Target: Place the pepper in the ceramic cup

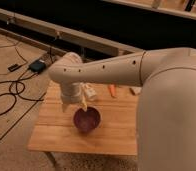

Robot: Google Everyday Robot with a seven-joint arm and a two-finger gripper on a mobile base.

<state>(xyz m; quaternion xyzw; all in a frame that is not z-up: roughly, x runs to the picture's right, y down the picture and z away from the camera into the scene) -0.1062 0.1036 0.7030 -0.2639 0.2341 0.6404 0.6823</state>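
Note:
The pepper (111, 90) is a slim orange-red piece lying on the wooden table (116, 135) towards its back edge. My gripper (75, 106) hangs at the end of the white arm over the left half of the table, just above and left of the dark purple bowl (87, 120). Its two fingers point down and stand apart, with nothing between them. A small pale off-white thing (90, 92), apparently the ceramic cup, peeks out right behind the gripper's wrist and is mostly hidden by it. The pepper lies to the right of the gripper, apart from it.
A beige squarish block (135, 91) sits at the back of the table, right of the pepper. My own arm covers the table's right side. Black cables (11, 92) and a small box (37, 65) lie on the floor to the left. A low rail runs behind the table.

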